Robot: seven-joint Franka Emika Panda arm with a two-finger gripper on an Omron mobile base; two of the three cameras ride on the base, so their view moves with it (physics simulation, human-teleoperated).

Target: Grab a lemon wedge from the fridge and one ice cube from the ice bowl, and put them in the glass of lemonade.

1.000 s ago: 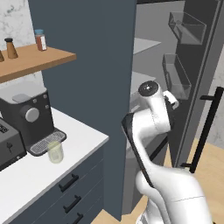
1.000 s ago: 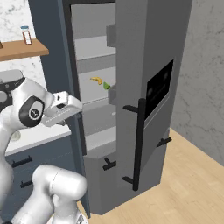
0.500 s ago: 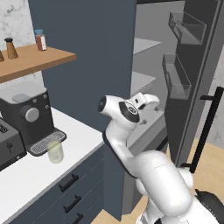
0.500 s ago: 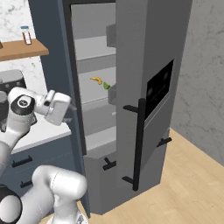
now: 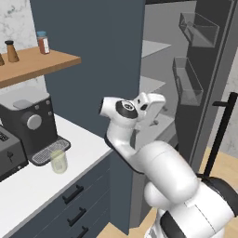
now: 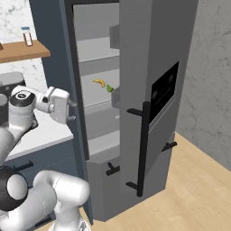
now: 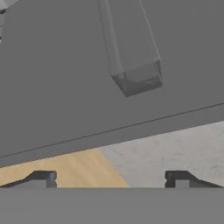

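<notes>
The fridge (image 6: pixel 135 54) stands open, its door (image 5: pixel 204 69) swung out to the right. On a middle shelf lies the small green lemon wedge (image 6: pixel 110 89), next to a yellow curved piece (image 6: pixel 100 83). My gripper (image 6: pixel 71 109) hangs at the fridge's left edge, well left of the wedge, open and holding nothing. In the hand view its gripper (image 7: pixel 111 179) tips stand wide apart, facing a grey door panel with a bin (image 7: pixel 136 65). The glass of lemonade (image 5: pixel 58 161) stands on the counter in front of the coffee machine. The ice bowl and ice cube are out of view.
A black coffee machine (image 5: pixel 29 124) and a toaster (image 5: pixel 5 155) sit on the white counter (image 5: pixel 37 186). A wooden shelf (image 5: pixel 32 62) with small jars hangs above. The fridge's right door carries a long black handle (image 6: pixel 143 146) and a display panel (image 6: pixel 163 89). The floor (image 6: pixel 198 189) is wooden.
The arm has folded and swung, and the hand has turned and drawn back to the fridge's left edge. The jaws have spread a little wider.
</notes>
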